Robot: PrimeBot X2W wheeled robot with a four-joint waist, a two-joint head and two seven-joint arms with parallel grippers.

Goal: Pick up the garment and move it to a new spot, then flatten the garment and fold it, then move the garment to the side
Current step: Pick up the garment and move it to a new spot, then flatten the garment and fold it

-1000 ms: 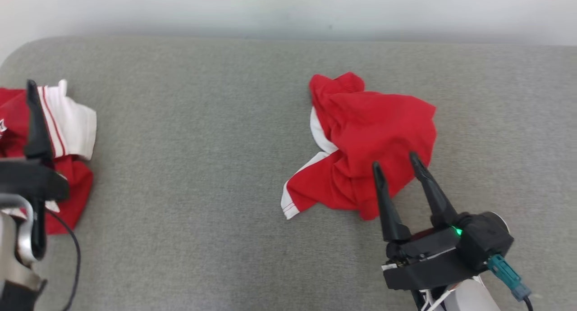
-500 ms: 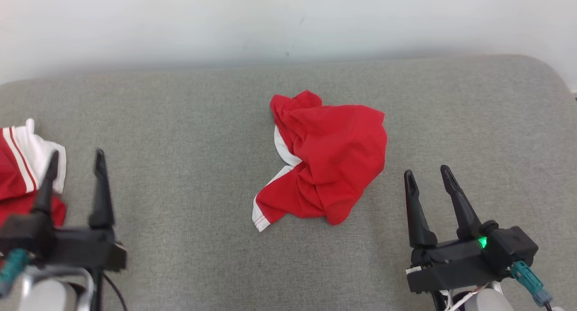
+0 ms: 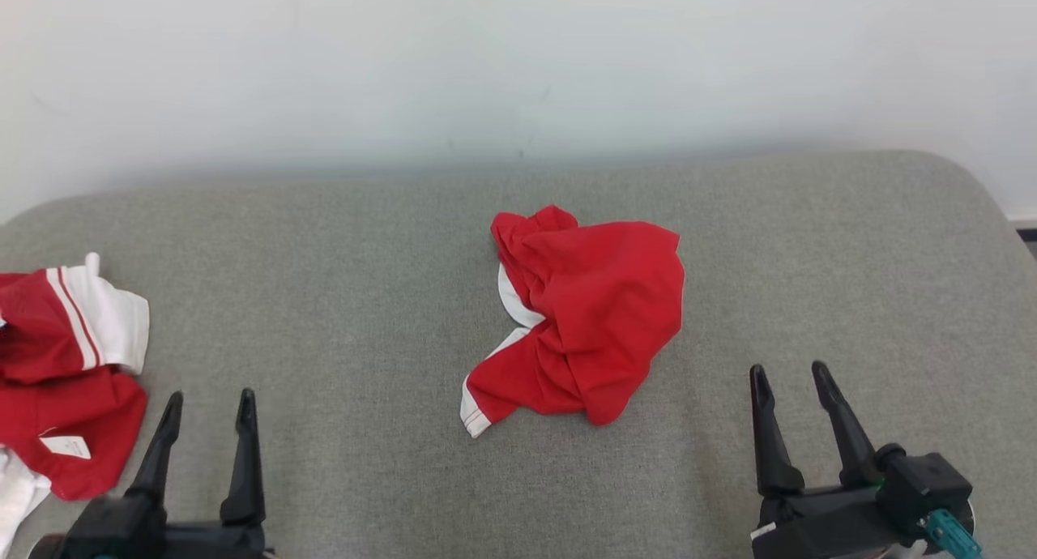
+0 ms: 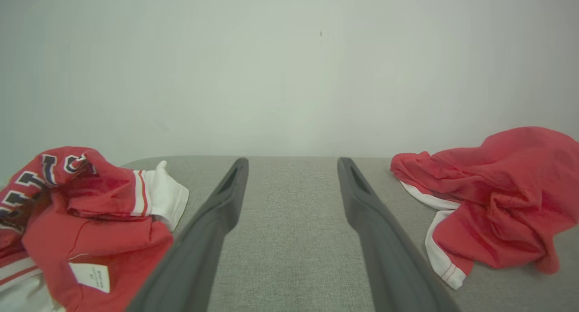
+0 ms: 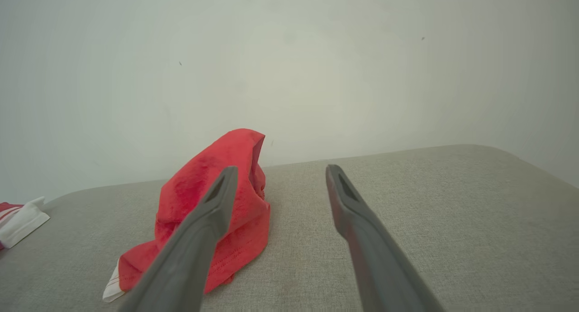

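Head view: the garment (image 3: 587,316) sits crumpled in the middle of the grey cushion (image 3: 340,283), ahead of both pincers and between them. It's up and to the right of the left pincer (image 3: 209,397), and up and to the left of the right pincer (image 3: 787,370). Both are spread wide, holding nothing and clear of the cloth. A second red and white jersey (image 3: 69,356) lies just left of the left pincer, so don't snag that one.

Left wrist view: the left pincer (image 4: 293,163) points at bare cushion, with the garment (image 4: 497,199) off to its right and the jersey (image 4: 90,217) close on its left. The white-trimmed hem is the nearest bit of the garment, so that looks like a good corner to take.

Right wrist view: the right pincer (image 5: 281,169) is open, and the garment (image 5: 185,199) is heaped up ahead on its left, partly behind the left finger.

My guess is flattening comes next. I'd take two edges well apart, pinch only a single layer at each, lift a little and pull outward evenly. Grabbing the middle of the lump would only bunch it up more.
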